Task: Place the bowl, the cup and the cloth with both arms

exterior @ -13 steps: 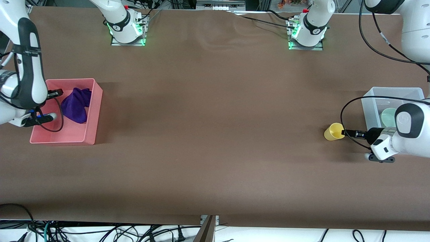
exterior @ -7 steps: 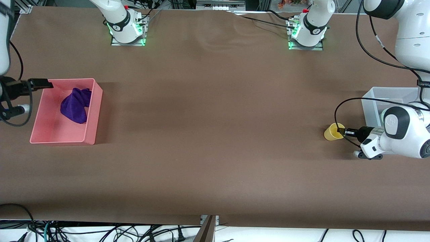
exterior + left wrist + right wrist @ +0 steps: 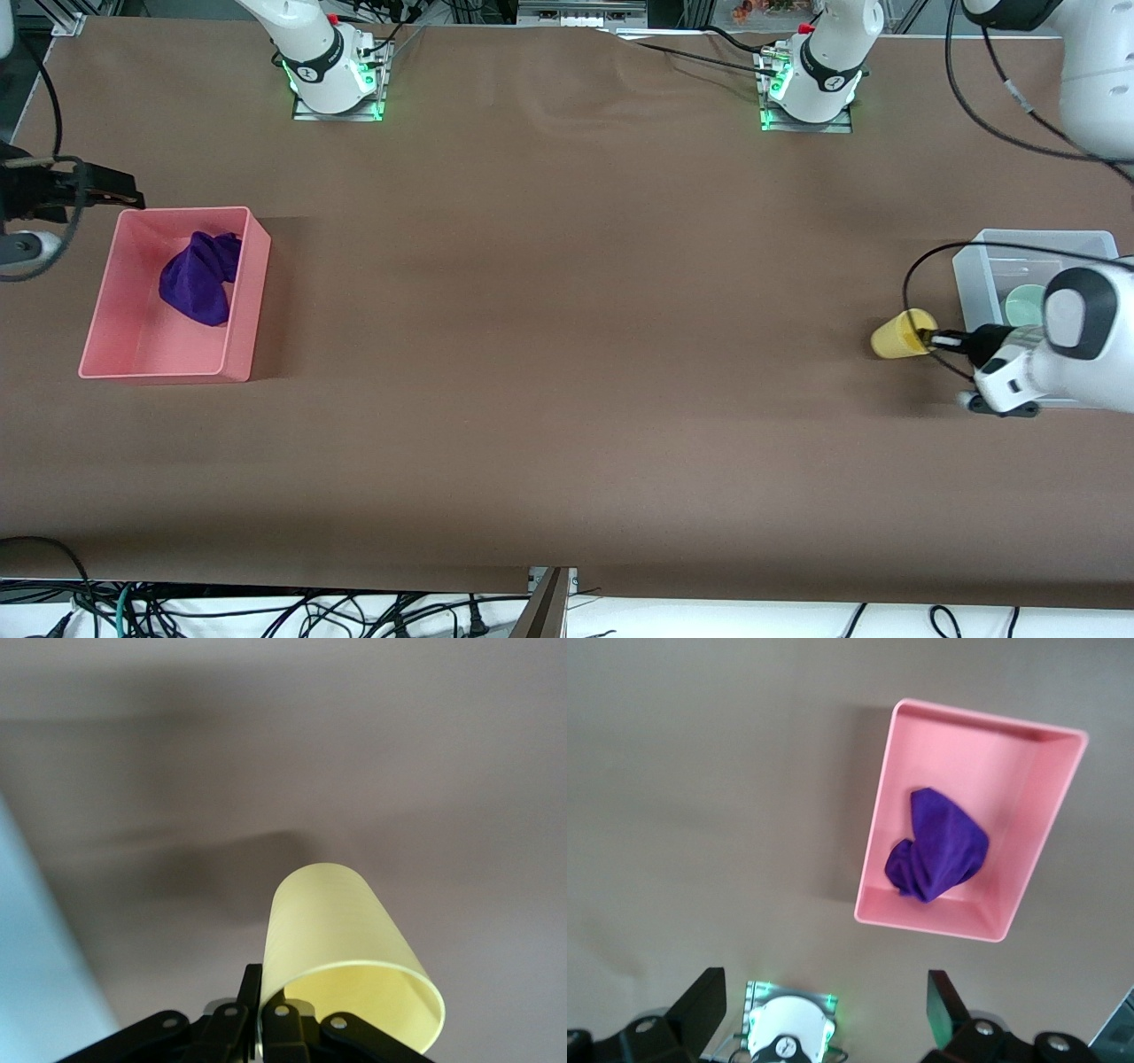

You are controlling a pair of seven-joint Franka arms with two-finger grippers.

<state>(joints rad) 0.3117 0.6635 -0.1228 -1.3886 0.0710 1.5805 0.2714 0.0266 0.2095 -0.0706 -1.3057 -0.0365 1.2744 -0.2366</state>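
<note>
The yellow cup (image 3: 899, 337) hangs tilted just above the table, beside the clear bin (image 3: 973, 275). My left gripper (image 3: 927, 338) is shut on its rim; in the left wrist view one of the fingers (image 3: 252, 992) is outside the cup (image 3: 341, 939) and the other inside. The mint-green bowl (image 3: 1024, 307) sits in the clear bin. The purple cloth (image 3: 199, 276) lies in the pink bin (image 3: 255, 292). My right gripper (image 3: 124, 195) is open and empty, over the table by the pink bin's corner. The right wrist view shows the cloth (image 3: 939, 855) in the bin (image 3: 1050, 806).
The two arm bases (image 3: 335, 75) (image 3: 811, 84) stand along the table's edge farthest from the front camera. The right arm's base also shows in the right wrist view (image 3: 788, 1032). A pale wall of the clear bin (image 3: 35, 983) shows in the left wrist view.
My left gripper has lifted the cup, shifting slightly toward the clear bin. My right gripper has pulled out of the pink bin and away from the cloth.
</note>
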